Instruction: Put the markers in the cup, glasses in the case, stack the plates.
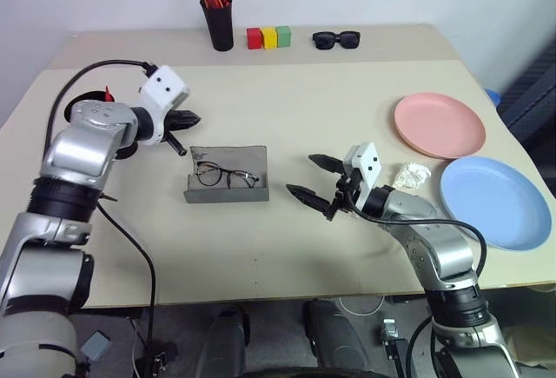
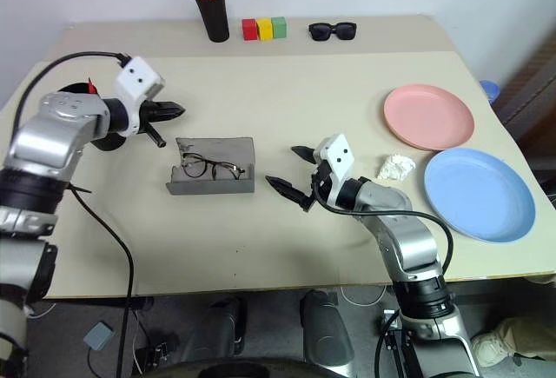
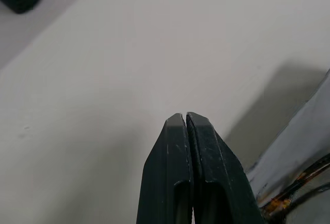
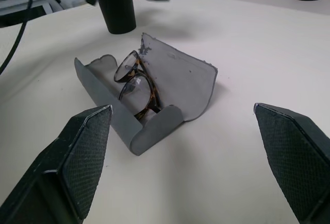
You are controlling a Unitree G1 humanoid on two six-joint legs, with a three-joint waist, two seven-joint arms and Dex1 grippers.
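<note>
The grey case [image 1: 228, 185] lies open at the table's middle left, and the wire-framed glasses [image 1: 224, 175] rest inside it. My left gripper [image 1: 189, 120] is shut on nothing, a little above the table just left of the case's raised lid. Behind that arm stands the black cup [image 4: 119, 15], with a red marker tip [image 1: 108, 94] poking up from it. My right gripper [image 1: 302, 175] is open and empty, a short way right of the case and pointing at it. The pink plate [image 1: 439, 124] and the blue plate [image 1: 495, 200] lie side by side at the right.
A crumpled white scrap [image 1: 410, 175] lies between my right arm and the plates. Along the far edge stand a black pen holder [image 1: 219, 23] with orange-red pens, three coloured blocks [image 1: 268, 37] and black sunglasses [image 1: 336, 39].
</note>
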